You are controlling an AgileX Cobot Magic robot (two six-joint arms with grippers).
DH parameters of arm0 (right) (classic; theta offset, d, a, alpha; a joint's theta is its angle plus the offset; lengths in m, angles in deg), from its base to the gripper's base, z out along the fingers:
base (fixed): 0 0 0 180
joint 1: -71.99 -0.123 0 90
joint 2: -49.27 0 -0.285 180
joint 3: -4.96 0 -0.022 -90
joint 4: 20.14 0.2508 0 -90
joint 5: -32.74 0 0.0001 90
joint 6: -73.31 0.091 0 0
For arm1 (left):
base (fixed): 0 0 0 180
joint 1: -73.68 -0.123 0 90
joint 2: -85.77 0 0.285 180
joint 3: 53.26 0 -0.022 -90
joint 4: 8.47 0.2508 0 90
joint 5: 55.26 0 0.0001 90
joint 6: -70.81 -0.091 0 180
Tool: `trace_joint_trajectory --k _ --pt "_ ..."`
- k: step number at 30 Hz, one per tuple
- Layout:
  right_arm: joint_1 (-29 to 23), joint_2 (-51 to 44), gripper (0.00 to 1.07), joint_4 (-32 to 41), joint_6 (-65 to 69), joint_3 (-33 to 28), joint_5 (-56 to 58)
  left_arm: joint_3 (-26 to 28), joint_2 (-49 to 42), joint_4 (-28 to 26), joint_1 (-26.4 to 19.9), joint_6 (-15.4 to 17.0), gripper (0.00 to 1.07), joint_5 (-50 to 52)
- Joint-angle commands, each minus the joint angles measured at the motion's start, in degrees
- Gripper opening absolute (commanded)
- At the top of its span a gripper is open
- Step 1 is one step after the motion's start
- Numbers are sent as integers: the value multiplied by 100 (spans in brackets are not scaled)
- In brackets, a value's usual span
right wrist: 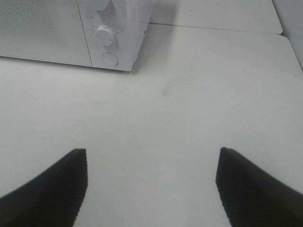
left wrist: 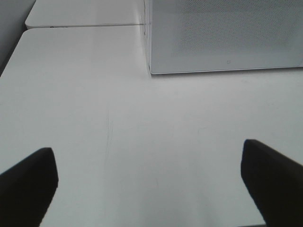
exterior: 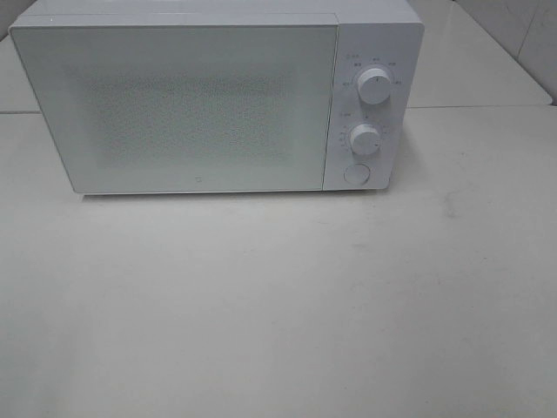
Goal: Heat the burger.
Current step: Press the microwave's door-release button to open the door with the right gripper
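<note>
The burger is out of view in every frame. A white microwave stands at the back of the white table with its frosted door shut. Neither arm shows in the high view. In the left wrist view my left gripper hovers over bare tabletop, its dark fingers spread wide with nothing between them, the microwave's lower left corner some way beyond them. My right gripper is likewise open and empty, with the microwave's control panel further off.
The microwave's right panel carries two round knobs and a round button. A seam between table sections runs behind the microwave. A tiled wall rises at the back right.
</note>
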Motion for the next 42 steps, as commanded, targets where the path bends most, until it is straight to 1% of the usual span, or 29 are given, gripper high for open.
trace_joint_trajectory --k 1,9,14,15,19,20,27,28,32,33,35,36,39,40,42 --pt "40 223 74 6 17 52 -286 -17 -126 -34 -23 0 105 46" --pt "40 951 74 -23 23 52 -1106 -17 -126 -34 -23 0 105 46" --pt "40 1473 74 -29 23 23 -2074 -17 -126 -34 -23 0 105 46" --pt "40 1473 74 -29 23 23 -2074 -17 -126 -34 -23 0 105 46" --pt "40 2017 74 -40 17 23 -2796 -17 -126 -34 -23 0 105 46" --pt "40 2017 74 -40 17 23 -2796 -17 -126 -34 -23 0 105 46" --pt "40 3008 74 -40 23 23 -3558 -17 -126 -34 -23 0 105 46" --pt "40 3008 74 -40 23 23 -3558 -17 -126 -34 -23 0 105 46" --pt "40 3615 74 -40 23 23 -4057 -17 -126 -34 -23 0 105 46" --pt "40 3615 74 -40 23 23 -4057 -17 -126 -34 -23 0 105 46" --pt "40 4011 74 -40 23 23 -4383 -17 -126 -34 -23 0 105 46" --pt "40 4011 74 -40 23 23 -4383 -17 -126 -34 -23 0 105 46" --pt "40 4607 74 -40 23 23 -4996 -17 -126 -34 -23 0 105 46" --pt "40 4607 74 -40 23 23 -4996 -17 -126 -34 -23 0 105 46" --pt "40 4973 74 -40 23 23 -5403 -17 -126 -34 -23 0 105 46"
